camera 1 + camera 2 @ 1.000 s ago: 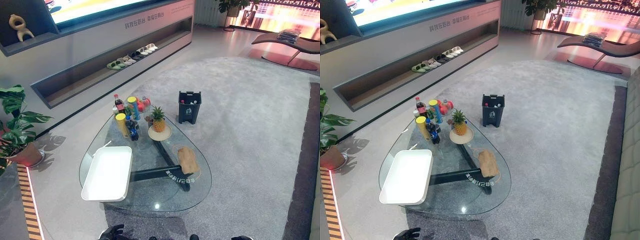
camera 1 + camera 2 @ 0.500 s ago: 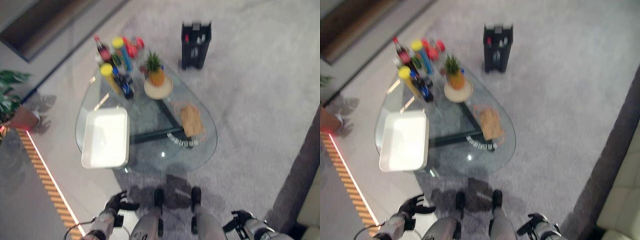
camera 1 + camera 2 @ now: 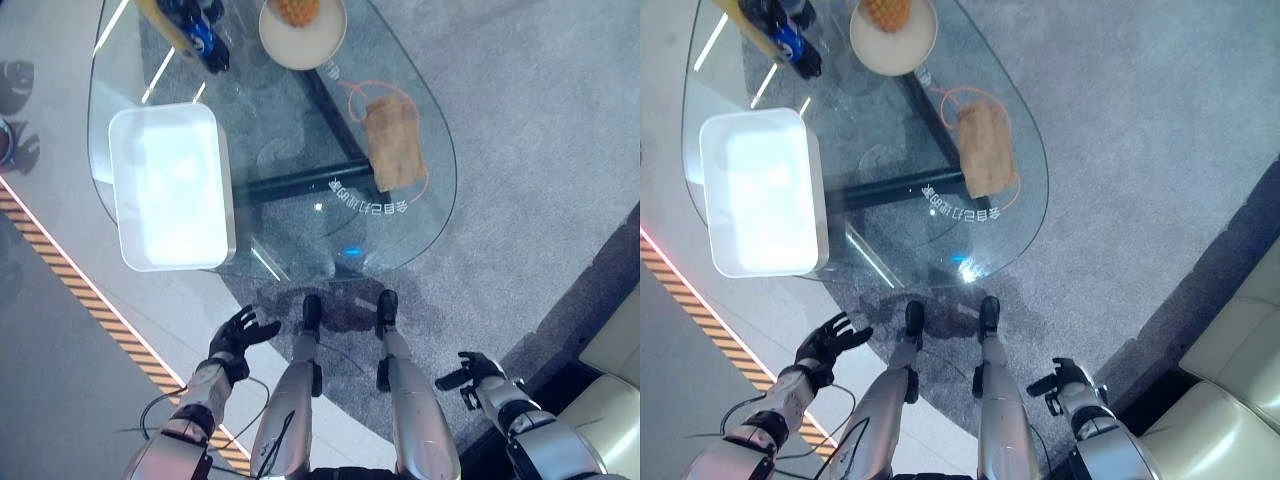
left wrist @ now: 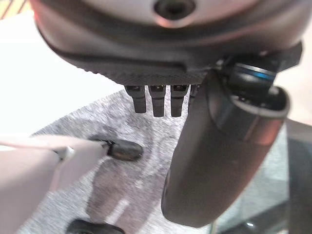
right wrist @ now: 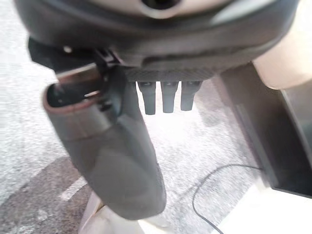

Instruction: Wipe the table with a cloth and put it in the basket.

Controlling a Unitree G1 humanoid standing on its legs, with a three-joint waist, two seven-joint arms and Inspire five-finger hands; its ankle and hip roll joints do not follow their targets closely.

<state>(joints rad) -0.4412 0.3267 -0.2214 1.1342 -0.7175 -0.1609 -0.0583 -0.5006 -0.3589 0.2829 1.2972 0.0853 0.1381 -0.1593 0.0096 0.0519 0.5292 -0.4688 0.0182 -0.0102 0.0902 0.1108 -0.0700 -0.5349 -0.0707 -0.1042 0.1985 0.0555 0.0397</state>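
While both hands hang open, cloth [image 3: 392, 142] on the glass table [image 3: 300, 230].

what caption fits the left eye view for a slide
Tan cloth lies untouched on the glass table; left hand and right hand hang open, empty.

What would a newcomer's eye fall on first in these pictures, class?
Probably the glass table on the grey carpet, with a white tray on its left side. A brown cloth lies on the right side, and both hands, left and right, hang open, short of the table's near edge.
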